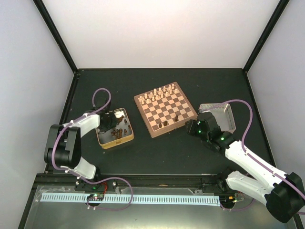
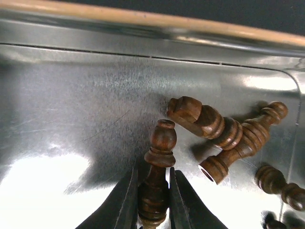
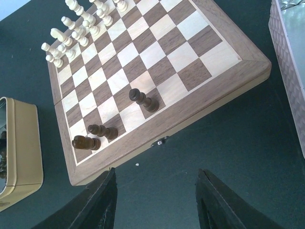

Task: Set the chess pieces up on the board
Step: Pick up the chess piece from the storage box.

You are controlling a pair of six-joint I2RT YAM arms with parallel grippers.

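Left gripper pinched on a dark chess piece inside the tin, right gripper spread wide, empty, beside the board.

I see table top dark, matte | back wall white, brightly lit | side walls pale grey, plain | black posts run to the back corners | near edge: metal ledge carrying a white toothed strip
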